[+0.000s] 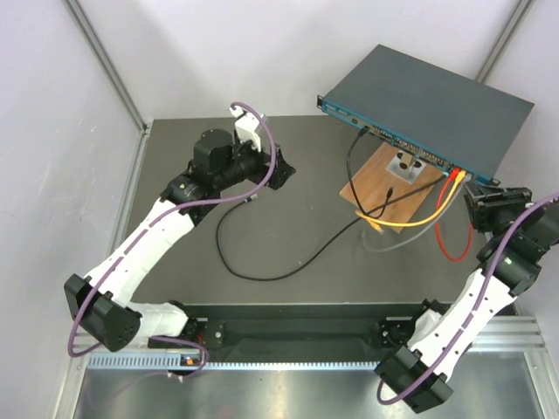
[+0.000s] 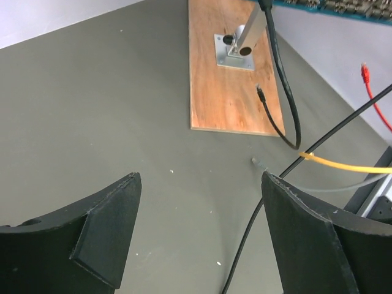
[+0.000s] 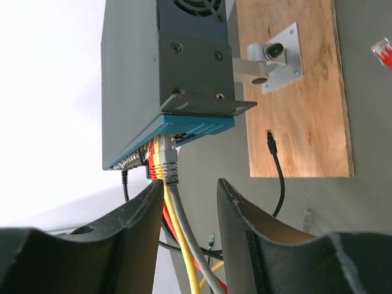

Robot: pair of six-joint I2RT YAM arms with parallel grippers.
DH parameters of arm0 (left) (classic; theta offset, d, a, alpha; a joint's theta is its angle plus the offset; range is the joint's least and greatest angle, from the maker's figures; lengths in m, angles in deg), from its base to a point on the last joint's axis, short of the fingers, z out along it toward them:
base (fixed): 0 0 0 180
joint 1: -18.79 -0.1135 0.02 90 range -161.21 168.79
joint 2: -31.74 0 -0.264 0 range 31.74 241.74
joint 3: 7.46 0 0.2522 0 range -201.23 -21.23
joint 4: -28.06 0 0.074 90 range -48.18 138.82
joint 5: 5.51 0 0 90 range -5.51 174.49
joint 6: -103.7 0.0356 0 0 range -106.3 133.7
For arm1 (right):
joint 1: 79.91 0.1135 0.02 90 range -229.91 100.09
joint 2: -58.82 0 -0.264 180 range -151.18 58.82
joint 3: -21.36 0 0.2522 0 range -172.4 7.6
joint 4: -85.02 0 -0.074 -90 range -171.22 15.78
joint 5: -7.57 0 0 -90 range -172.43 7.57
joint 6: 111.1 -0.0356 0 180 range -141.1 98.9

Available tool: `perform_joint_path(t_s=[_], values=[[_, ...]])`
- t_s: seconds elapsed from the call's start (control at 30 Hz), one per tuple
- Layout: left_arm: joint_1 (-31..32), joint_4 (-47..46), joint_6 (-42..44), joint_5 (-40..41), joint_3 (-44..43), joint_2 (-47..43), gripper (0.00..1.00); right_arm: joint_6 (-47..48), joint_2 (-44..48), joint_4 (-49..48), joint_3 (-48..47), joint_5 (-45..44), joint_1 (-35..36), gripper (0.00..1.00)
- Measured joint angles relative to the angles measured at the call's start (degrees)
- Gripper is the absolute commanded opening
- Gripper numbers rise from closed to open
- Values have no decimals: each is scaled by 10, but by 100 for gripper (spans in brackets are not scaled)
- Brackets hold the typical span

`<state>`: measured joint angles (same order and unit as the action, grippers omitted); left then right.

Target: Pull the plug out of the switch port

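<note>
dark table (image 1: 288,201); right gripper (image 3: 190,184), not yet closed, straddles the grey plug (image 3: 169,165) at the switch (image 3: 131,79). better grip its stiff boot, not the limp cable (image 3: 184,226). left gripper (image 2: 199,180) gapes empty.

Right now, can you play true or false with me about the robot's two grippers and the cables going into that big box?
1. The left gripper is open with nothing in it. True.
2. The yellow cable lies loose, plugged into nothing. False: one end goes into the switch.
3. The fingers of the right gripper stand on either side of the grey cable. True.
4. A blue cable is plugged into the switch. False: the ones seen going in are grey, yellow, a red cable and a black cable.
</note>
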<state>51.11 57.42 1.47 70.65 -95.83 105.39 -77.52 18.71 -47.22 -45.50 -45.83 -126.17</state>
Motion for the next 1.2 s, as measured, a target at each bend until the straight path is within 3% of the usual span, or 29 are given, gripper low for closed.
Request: perform_joint_path(t_s=[0.3, 0.83, 1.2], values=[[17, 12, 35, 12, 4, 0, 83, -33, -8, -39, 2, 12, -1, 50], [22, 21, 49, 15, 8, -1, 82, -71, -38, -121, 15, 21, -2, 37], [21, 22, 49, 15, 10, 0, 82, -77, -19, -135, 51, 21, -2, 36]])
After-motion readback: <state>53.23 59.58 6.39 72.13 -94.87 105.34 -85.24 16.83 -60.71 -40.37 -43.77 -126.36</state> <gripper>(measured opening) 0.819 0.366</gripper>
